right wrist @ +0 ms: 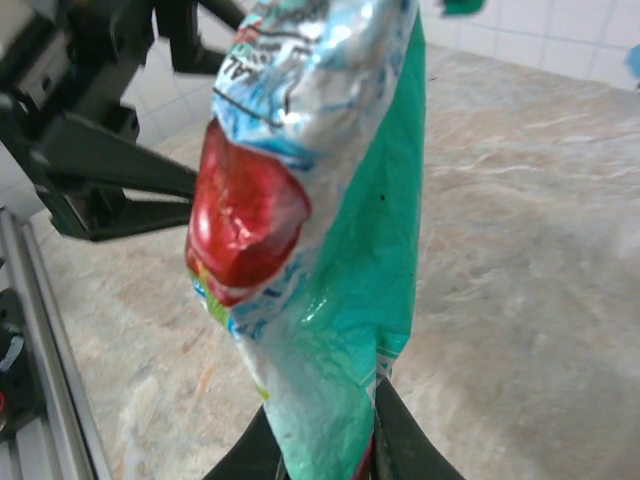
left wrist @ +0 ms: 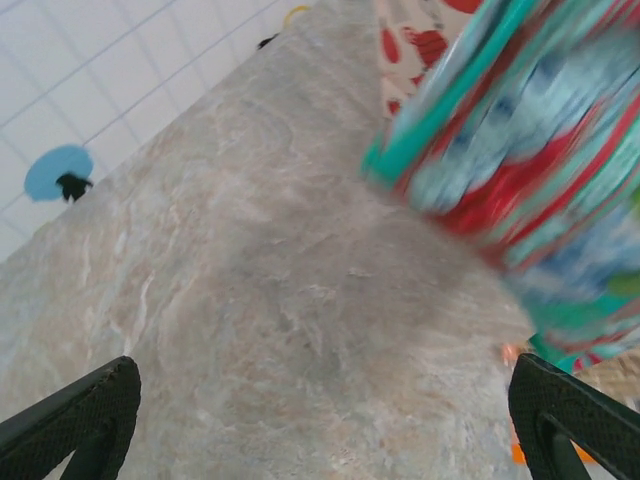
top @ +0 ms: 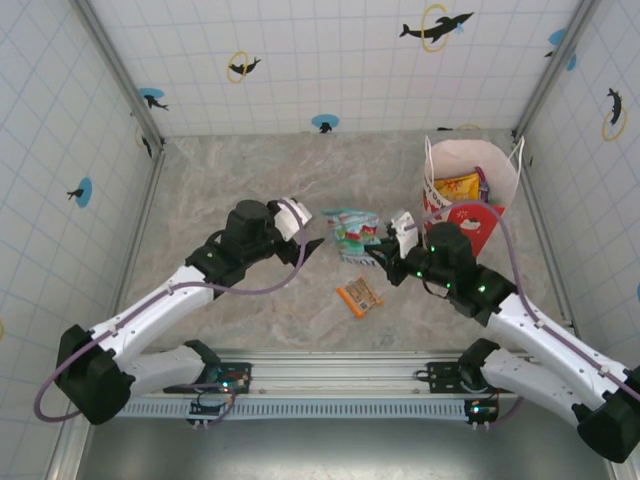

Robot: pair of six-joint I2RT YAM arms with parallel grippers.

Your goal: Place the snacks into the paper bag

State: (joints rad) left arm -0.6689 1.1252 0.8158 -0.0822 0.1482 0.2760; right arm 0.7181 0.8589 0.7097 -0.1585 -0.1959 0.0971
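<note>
Teal packet (right wrist: 330,250), edge between right fingers (right wrist: 405,450)

teal packet (right wrist: 330,250) stood upright | right gripper (right wrist: 325,445) clamped its 6 o'clock end | marble table (right wrist: 530,230) lay behind toward 3 o'clock

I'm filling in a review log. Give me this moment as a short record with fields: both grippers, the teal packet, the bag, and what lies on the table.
left gripper: jaws wide open, holding nothing, close to the teal packet
right gripper: jaws shut on the teal packet's lower edge
teal packet: held above the table, between the two arms
paper bag: upright at far right, mouth open
in the bag: yellow-orange packet; others partly hidden
on the table: small orange bar, lying flat, apart from both grippers
</note>
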